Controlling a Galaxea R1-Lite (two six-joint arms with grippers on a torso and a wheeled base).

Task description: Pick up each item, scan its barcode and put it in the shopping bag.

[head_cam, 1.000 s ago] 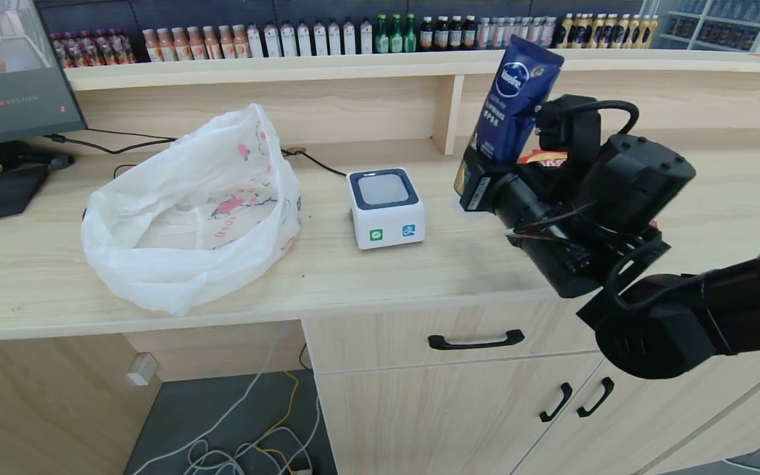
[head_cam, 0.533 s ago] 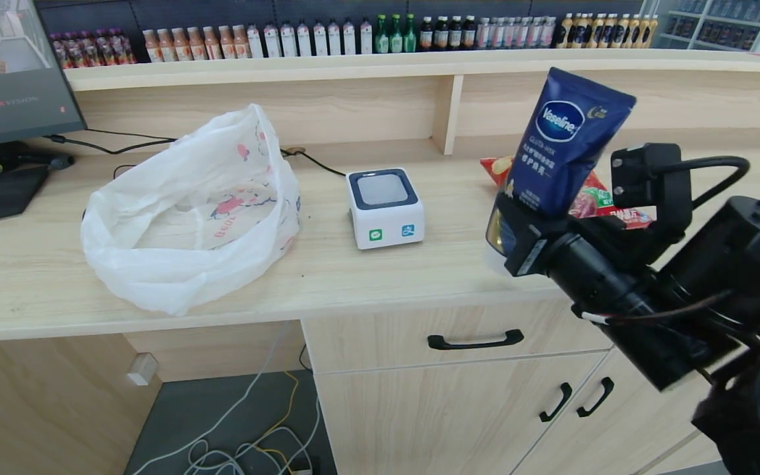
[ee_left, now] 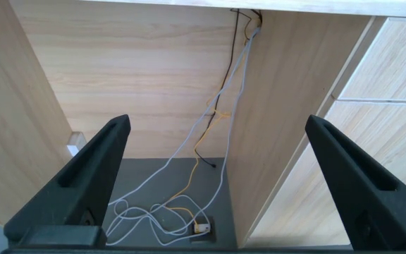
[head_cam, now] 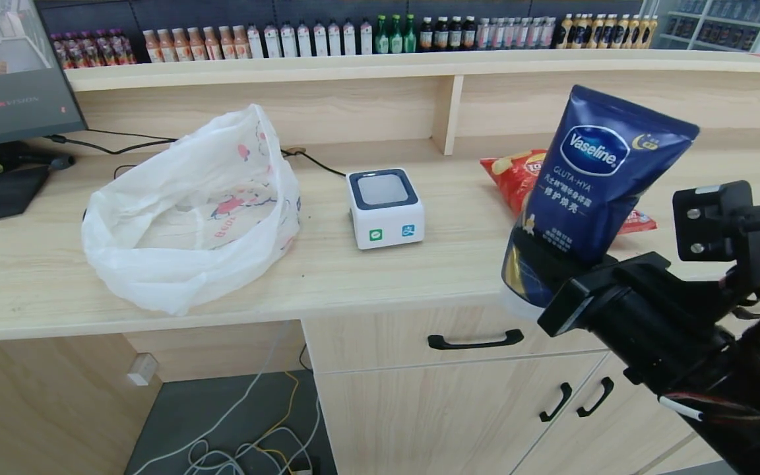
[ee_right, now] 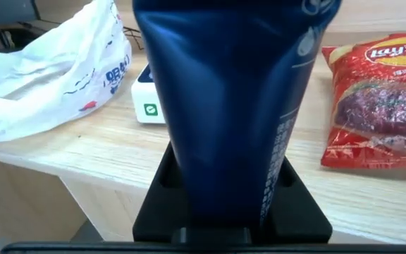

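The right end effector [head_cam: 548, 287] is clamped on the blue lotion tube [head_cam: 601, 178], right of the barcode scanner [head_cam: 385, 206]. The left end effector [ee_left: 217, 123] is spread wide, empty.

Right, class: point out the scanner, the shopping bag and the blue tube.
scanner [head_cam: 385, 190], head view, grey top window.
shopping bag [head_cam: 169, 285], head view, near white wall.
blue tube [head_cam: 591, 198], head view, printed front.

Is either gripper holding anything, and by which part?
The right gripper holds the blue tube by its lower end, near the cap, crimped end up. The left gripper is open and holds nothing.
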